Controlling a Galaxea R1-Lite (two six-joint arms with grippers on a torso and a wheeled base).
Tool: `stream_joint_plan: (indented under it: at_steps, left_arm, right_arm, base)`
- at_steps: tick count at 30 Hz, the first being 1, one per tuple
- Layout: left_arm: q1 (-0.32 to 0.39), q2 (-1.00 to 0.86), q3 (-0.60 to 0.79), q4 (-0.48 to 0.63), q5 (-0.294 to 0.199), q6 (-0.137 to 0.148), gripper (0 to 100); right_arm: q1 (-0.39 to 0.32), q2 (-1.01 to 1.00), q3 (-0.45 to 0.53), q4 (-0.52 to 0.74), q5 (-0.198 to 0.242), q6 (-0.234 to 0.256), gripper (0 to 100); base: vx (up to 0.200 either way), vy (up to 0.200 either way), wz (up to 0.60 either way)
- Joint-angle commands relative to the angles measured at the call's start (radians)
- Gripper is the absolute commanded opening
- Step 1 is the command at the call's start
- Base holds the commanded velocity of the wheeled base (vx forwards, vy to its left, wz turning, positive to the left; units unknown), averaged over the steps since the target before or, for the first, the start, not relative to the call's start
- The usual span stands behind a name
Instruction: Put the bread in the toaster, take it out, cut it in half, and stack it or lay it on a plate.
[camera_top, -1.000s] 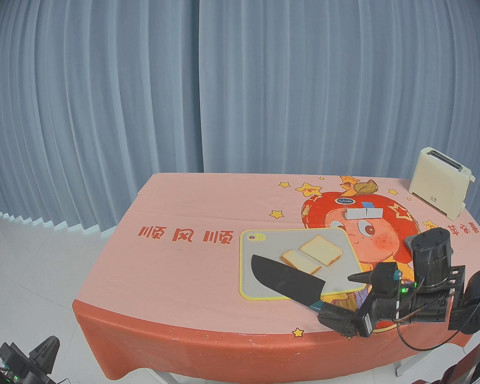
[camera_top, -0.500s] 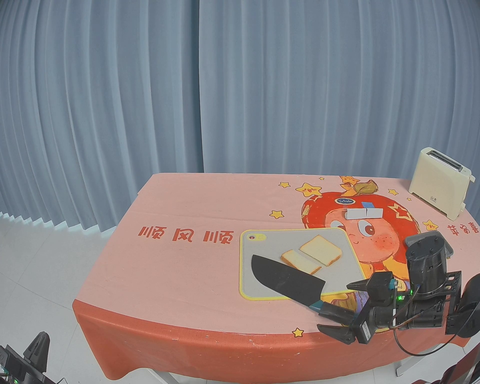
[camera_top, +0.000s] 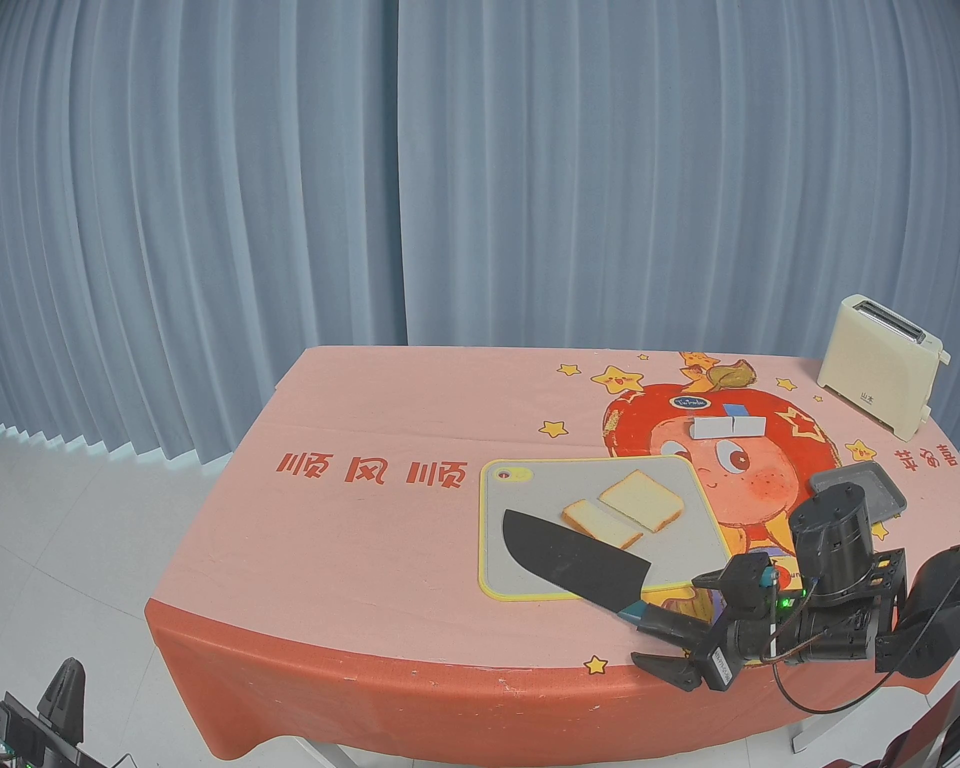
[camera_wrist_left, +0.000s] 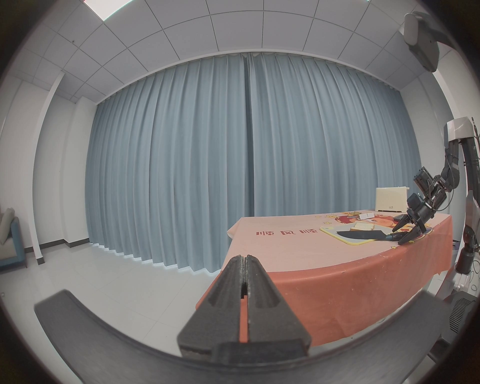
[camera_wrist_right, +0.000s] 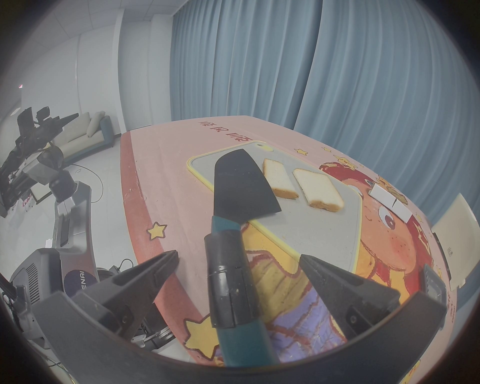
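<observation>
Between the widely spread fingers of the right gripper (camera_top: 667, 620) lies the handle of the knife (camera_top: 575, 558), with a gap on either side in the right wrist view, so this pincer pinches nothing. Ahead of its fingertips the broad dark blade rests flat on the near corner of the grey cutting board (camera_top: 520, 500), pointing away from the gripper. Just beyond the blade, farther from the pincer, two pieces of bread (camera_top: 601, 522) lie side by side on the board. Back along the arm, past the wrist, a dark plate (camera_top: 880, 492) sits on the pink tablecloth (camera_top: 380, 540), and farther off stands the cream toaster (camera_top: 880, 365), well apart from the fingers. Well away to the other side, low and off the table, the left gripper (camera_wrist_left: 244, 270) has its fingers pressed together on nothing.
</observation>
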Motion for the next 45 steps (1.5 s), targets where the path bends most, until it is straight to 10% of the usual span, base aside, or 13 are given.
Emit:
stream_joint_plan:
  at_steps: [1,3,4,31,45]
  left_arm:
    - [0.002,-0.006,0.018,-0.001,-0.001,-0.002,0]
    - [0.002,-0.006,0.018,-0.001,-0.002,-0.004,0]
    - [0.002,-0.006,0.018,-0.001,-0.004,-0.004,0]
    - [0.002,-0.006,0.018,-0.001,-0.004,-0.004,0]
    - [0.002,-0.006,0.018,-0.001,-0.004,-0.006,0]
  right_arm:
    - [0.008,0.014,0.007,0.003,-0.007,-0.001,100]
    - [0.008,0.02,0.009,0.003,-0.011,-0.001,100]
    - [0.008,0.024,0.013,0.002,-0.011,-0.001,0]
    - [0.009,-0.09,0.004,-0.014,-0.019,0.024,0]
    - [0.025,-0.138,-0.028,-0.015,-0.002,0.219,0]
  base:
    - [0.0,0.0,0.0]
    - [0.0,0.0,0.0]
    - [0.0,0.0,0.0]
    - [0.0,0.0,0.0]
    - [0.0,0.0,0.0]
